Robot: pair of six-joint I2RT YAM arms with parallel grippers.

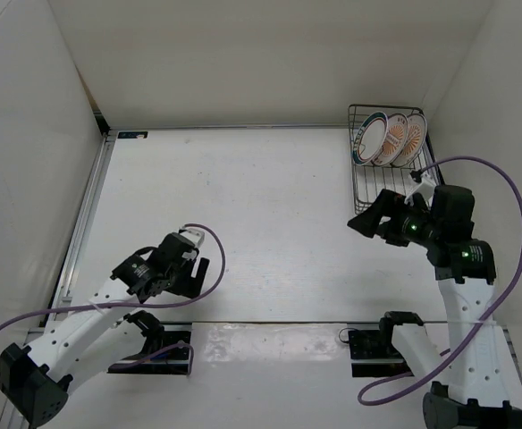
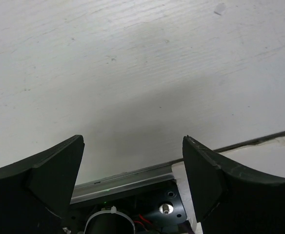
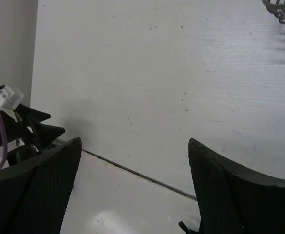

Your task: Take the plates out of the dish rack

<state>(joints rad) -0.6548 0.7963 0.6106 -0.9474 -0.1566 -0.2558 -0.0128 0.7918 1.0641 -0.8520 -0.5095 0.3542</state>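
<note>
The black wire dish rack [image 1: 368, 186] stands at the far right of the table against the side wall; one corner shows in the right wrist view [image 3: 281, 9]. Three plates stand upright in its far end: a green-rimmed one [image 1: 367, 141] on the left, then two with orange sunburst centres [image 1: 391, 140] [image 1: 413, 134]. My right gripper [image 1: 366, 214] [image 3: 135, 141] hovers just in front of the rack's near end, open and empty, pointing left over bare table. My left gripper [image 1: 167, 284] [image 2: 132, 139] rests low at the near left, open with nothing between its fingers.
White walls enclose the table on three sides. A metal rail [image 1: 87, 223] runs along the left edge. A seam [image 1: 270, 322] crosses the table near the arm bases. Purple cables [image 1: 511, 188] loop off both arms. The left arm [image 3: 15, 122] shows in the right wrist view.
</note>
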